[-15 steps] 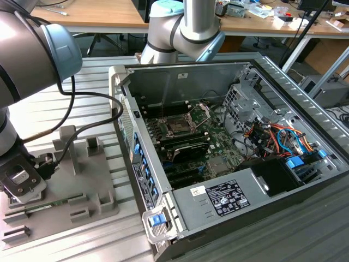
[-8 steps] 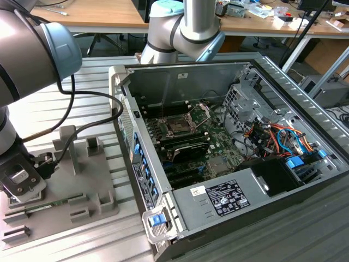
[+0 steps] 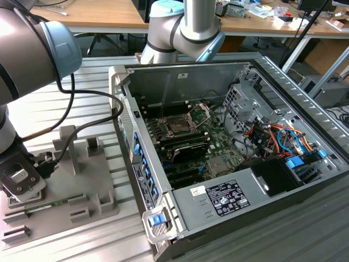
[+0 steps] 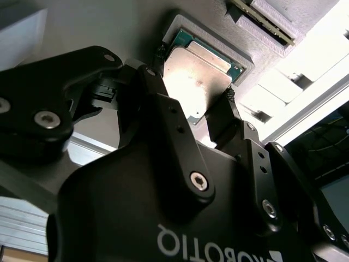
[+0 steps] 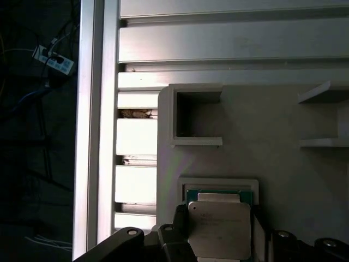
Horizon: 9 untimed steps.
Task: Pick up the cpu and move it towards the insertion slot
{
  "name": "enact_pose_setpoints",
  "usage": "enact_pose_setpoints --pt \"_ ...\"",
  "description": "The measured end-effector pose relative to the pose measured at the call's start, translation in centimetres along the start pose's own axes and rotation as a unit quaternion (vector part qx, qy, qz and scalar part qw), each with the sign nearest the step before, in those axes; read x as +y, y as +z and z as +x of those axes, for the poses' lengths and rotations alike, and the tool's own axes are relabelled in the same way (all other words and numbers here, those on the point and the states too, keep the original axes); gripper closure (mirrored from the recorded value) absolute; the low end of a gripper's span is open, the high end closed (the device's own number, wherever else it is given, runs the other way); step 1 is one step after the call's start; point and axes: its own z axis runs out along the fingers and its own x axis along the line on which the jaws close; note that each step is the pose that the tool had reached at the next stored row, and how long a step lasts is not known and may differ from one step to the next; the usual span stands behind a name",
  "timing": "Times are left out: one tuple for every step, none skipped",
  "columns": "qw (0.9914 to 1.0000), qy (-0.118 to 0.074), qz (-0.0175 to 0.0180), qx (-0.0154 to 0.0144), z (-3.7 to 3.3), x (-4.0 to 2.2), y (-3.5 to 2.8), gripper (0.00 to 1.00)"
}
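Note:
The cpu (image 5: 219, 221), a flat square chip with a silvery top and thin green rim, lies in the square recess of the grey plastic tray (image 5: 262, 120). My gripper (image 5: 220, 240) straddles it, a black finger pressed against each of two opposite edges, as the second wrist view shows for the cpu (image 4: 199, 68) and the gripper (image 4: 194, 77). In the exterior view the gripper (image 3: 20, 188) hangs low over the tray (image 3: 92, 174) at the exterior view's left. The insertion slot (image 3: 179, 125), a dark socket with its metal plate hinged up, sits on the motherboard inside the open computer case.
The open computer case (image 3: 229, 202) lies at the exterior view's right of the tray, its raised side wall (image 3: 136, 158) between them. Upright tray posts (image 3: 68, 144) stand near the gripper. A long thin memory stick (image 4: 262, 19) sits in a tray groove beside the chip. Cables (image 3: 278, 136) crowd the case's far side.

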Motion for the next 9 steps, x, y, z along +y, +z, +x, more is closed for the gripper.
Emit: enact_pose_setpoints --pt "1.00000 0.000 0.0000 0.0000 0.00 0.00 -0.05 0.45" --pt "1.00000 0.000 0.0000 0.0000 0.00 0.00 -0.10 0.45" --pt "1.00000 0.000 0.0000 0.0000 0.00 0.01 -0.14 0.45" --pt "1.00000 0.000 0.0000 0.0000 0.00 0.01 -0.17 0.45" --pt "1.00000 0.000 0.0000 0.0000 0.00 0.01 -0.20 0.45" --pt "1.00000 0.000 0.0000 0.0000 0.00 0.01 -0.24 0.45" --pt "1.00000 0.000 0.0000 0.0000 0.00 0.01 -0.30 0.45" --pt "1.00000 0.000 0.0000 0.0001 0.00 0.02 -0.38 0.45" --pt "1.00000 0.000 0.0001 0.0001 0.00 0.02 -0.41 0.45"
